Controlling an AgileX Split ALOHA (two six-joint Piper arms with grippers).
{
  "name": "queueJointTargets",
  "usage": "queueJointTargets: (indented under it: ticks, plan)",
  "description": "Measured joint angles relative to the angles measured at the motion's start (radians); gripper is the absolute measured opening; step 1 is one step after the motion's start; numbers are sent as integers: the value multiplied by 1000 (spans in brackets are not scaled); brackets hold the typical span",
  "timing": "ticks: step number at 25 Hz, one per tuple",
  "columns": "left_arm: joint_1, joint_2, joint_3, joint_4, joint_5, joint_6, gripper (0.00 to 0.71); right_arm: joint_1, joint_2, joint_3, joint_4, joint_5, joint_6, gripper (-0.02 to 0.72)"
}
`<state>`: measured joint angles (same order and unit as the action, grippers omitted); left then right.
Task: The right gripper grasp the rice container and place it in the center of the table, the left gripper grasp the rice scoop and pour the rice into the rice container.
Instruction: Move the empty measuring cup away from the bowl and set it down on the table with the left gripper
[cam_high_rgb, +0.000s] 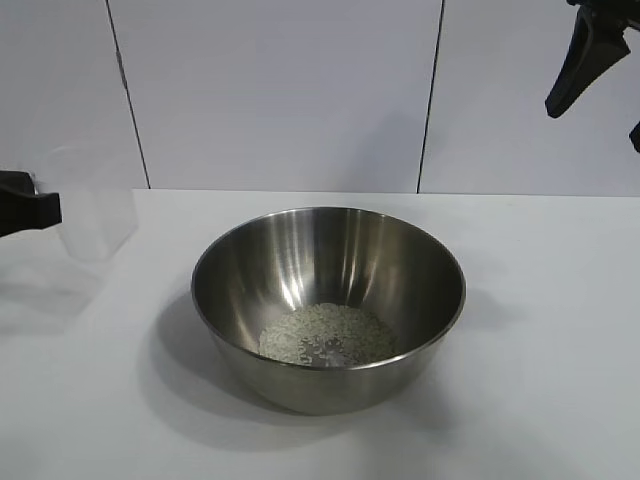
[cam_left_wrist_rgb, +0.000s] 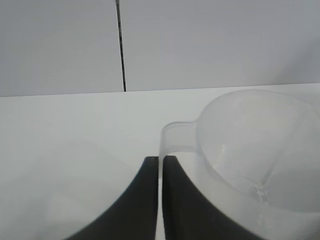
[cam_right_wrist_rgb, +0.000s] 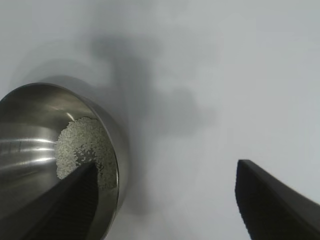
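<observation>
Steel rice container (cam_high_rgb: 400, 265) mid-table (cam_high_rgb: 560, 400), rice scoop (cam_high_rgb: 95, 215) seemingly near left edge.

White panelled wall (cam_high_rgb: 280, 90) with dark seams

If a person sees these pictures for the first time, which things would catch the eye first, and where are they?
First the shiny rice container, standing in the middle of the table with a heap of rice at its bottom. At the left edge, the left gripper pinches the handle of the empty rice scoop. The right gripper hangs open at the upper right.
</observation>
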<state>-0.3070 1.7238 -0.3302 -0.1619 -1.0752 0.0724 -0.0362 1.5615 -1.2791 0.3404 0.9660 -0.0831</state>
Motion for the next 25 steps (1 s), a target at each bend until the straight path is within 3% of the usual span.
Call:
queueJointTargets:
  ticks: [7,16,19,23,25]
  plan:
    - [0,198,-4,-5,-54,-47,6,0,0,0,0,2,-6,523]
    - [0,216,-16,-38,-62,-53,14,0,0,0,0,2,-15,523]
    - [0,216,-16,-43,-62,-53,123,0,0,0,0,2,-14,523]
    - [0,216,-16,-57,-64,-53,378,0,0,0,0,3,-15,523]
    - [0,216,-16,-62,-65,-53,425,0,0,0,0,3,-15,523]
